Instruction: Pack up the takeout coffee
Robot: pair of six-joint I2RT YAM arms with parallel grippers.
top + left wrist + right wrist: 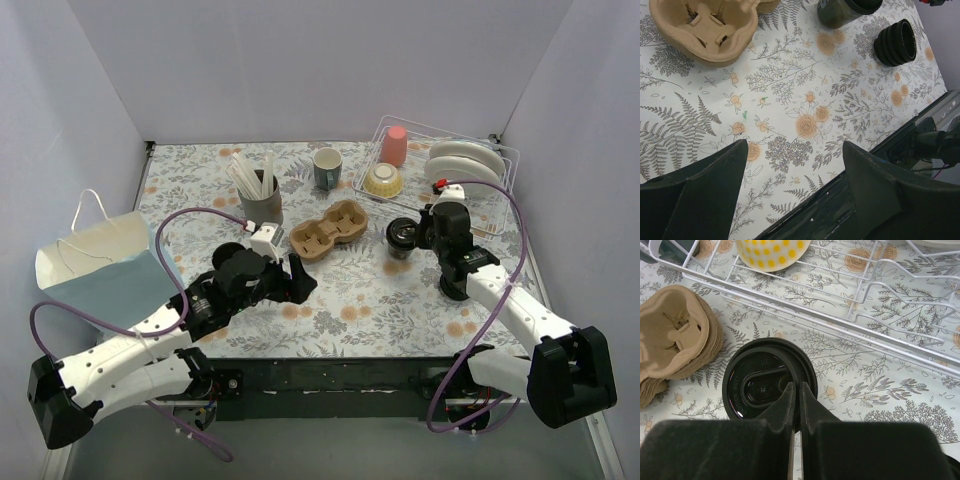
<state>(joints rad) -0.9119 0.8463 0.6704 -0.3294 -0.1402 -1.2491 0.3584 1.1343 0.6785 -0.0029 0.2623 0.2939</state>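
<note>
One takeout coffee [401,238], a black cup with a round black lid [760,382], stands upright on the floral table right of the brown pulp cup carrier [330,230]. My right gripper [796,388] is shut, its tips resting on the right part of the lid; I cannot tell whether they pinch it. My left gripper [795,150] hovers open and empty over the table, in front of the carrier and well short of the cup [845,10]. The carrier's pockets are empty.
A black ribbed stack [896,42] stands near the right arm. A white paper bag [95,260] lies at the left. Behind are a grey cup of straws [260,200], a ceramic mug [327,167] and a wire dish rack [440,190] with crockery.
</note>
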